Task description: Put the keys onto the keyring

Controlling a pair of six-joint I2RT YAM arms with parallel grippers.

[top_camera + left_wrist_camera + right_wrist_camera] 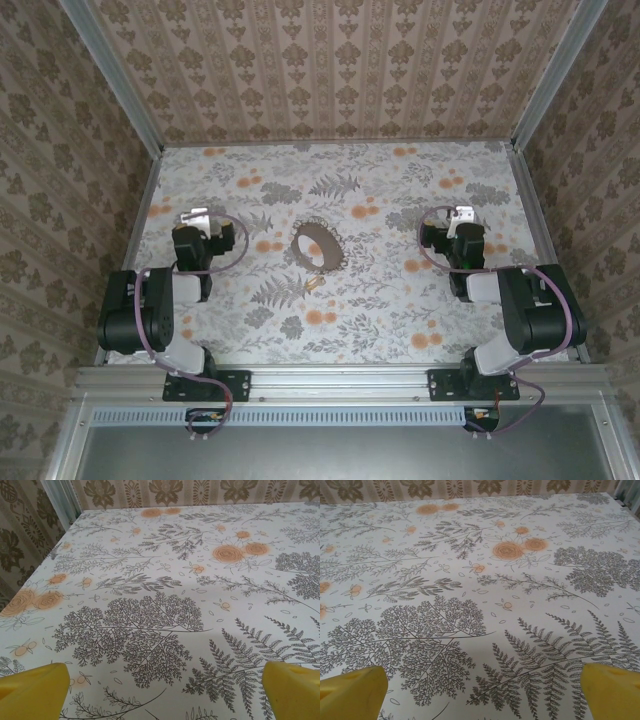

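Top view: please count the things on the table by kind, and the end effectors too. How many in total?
key: 1
keyring: 1
end effectors: 2, the left end effector and the right end effector, both open
Total: 4

Top cam looks down from behind at whole table [400,300] — wrist cams low, close, facing fwd across it.

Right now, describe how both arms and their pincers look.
Both the left arm and right arm are chunky black links with pale grey segments, each trailing a looping purple cable. The left pincer and right pincer have black housings and bright yellow fingers.
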